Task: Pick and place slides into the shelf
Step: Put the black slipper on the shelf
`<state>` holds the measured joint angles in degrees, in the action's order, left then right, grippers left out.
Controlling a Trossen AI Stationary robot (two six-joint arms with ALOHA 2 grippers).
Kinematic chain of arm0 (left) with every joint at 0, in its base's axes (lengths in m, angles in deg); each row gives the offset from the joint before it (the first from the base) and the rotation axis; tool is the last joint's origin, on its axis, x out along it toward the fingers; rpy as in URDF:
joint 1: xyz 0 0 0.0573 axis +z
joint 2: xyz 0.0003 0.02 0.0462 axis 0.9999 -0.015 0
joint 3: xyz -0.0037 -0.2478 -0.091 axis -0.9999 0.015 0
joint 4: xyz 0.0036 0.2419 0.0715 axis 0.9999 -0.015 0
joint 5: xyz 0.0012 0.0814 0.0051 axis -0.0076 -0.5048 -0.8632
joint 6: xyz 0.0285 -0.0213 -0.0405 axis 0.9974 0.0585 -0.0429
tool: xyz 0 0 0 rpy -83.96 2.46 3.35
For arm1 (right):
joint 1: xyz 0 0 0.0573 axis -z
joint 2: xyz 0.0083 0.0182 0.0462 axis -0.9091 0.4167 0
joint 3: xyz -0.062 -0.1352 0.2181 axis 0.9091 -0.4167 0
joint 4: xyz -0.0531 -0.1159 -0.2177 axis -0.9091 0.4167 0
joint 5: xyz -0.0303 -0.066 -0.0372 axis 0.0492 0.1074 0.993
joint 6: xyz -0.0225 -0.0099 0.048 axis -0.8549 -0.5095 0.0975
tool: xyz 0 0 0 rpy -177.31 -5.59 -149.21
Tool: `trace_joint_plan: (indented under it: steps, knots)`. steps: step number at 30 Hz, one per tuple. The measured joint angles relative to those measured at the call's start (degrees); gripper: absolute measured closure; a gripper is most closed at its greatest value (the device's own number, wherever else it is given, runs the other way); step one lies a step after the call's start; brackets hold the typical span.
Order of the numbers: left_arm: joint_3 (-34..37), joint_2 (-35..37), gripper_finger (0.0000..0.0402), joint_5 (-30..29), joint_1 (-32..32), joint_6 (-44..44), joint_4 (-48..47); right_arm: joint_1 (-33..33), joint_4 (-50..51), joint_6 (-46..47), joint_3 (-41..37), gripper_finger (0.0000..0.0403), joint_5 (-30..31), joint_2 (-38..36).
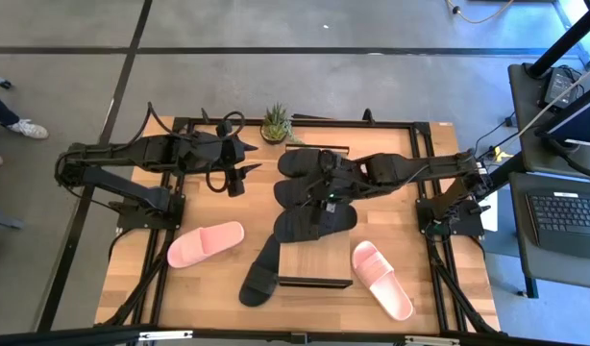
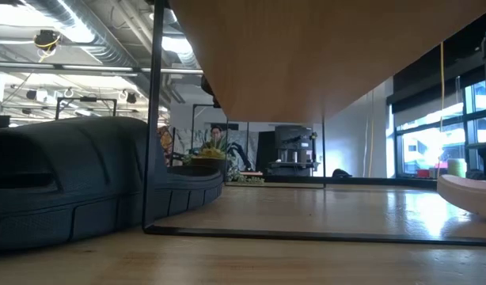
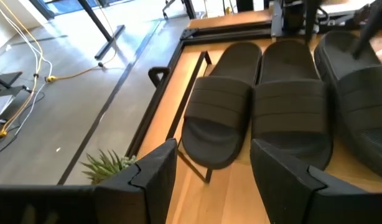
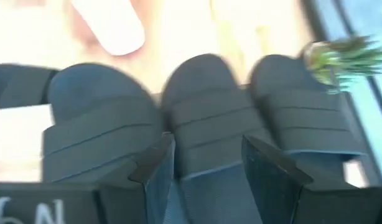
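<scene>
**Three black slides lined up, three still loose on the desk**

A pale wooden desk [image 1: 208, 288] stands on a grey concrete floor, with a small potted plant [image 1: 275, 125] at its far edge and a laptop [image 1: 567, 216] on a side stand to my right. Through the low view the room runs back to windows and ceiling ducts.

My right fingers [image 4: 206, 168] hang spread over the middle of three black slides [image 1: 314, 192], which lie side by side and touching near the plant; they grip nothing. My left fingers [image 3: 213, 180] are also spread and empty, hovering over the left-centre of the desk, just beside the outermost black slide [image 3: 219, 106]. The shelf [image 1: 314, 261] sits in the middle of the desk, its plank top bare only at the front; the three black slides rest on it. A fourth black slide [image 1: 261, 271] lies angled against the shelf's left end. One pink slide [image 1: 206, 243] lies to the left of it, the other pink slide [image 1: 381, 279] to the right.

The risk I judge: the black slides are packed so tightly that closing on the middle one could drag or tip a neighbour. My two arms are also near each other over that row, so a careless reach could make them collide.

On my right wrist housing, pale hand-drawn marks show, too blurred to read. I see no brand on any slide.
</scene>
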<state>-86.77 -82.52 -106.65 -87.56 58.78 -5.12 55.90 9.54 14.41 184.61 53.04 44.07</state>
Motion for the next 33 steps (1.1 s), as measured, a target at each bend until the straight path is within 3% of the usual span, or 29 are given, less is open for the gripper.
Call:
trace_joint_plan:
  steps: [7,15,33]
  knots:
    - [0.00,0.02,0.0207,-0.02,0.00,0.02,-0.54,0.04,7.43,-0.03,-2.50,0.0216,0.81,-0.30]
    - [0.00,0.02,0.0207,-0.02,0.00,0.07,-0.45,0.04,5.97,1.46,-9.76,0.0216,0.77,-0.03]
    - [0.00,0.02,0.0207,-0.02,0.00,0.09,-0.45,-0.26,6.69,6.16,-10.14,0.0216,-2.41,-0.03]
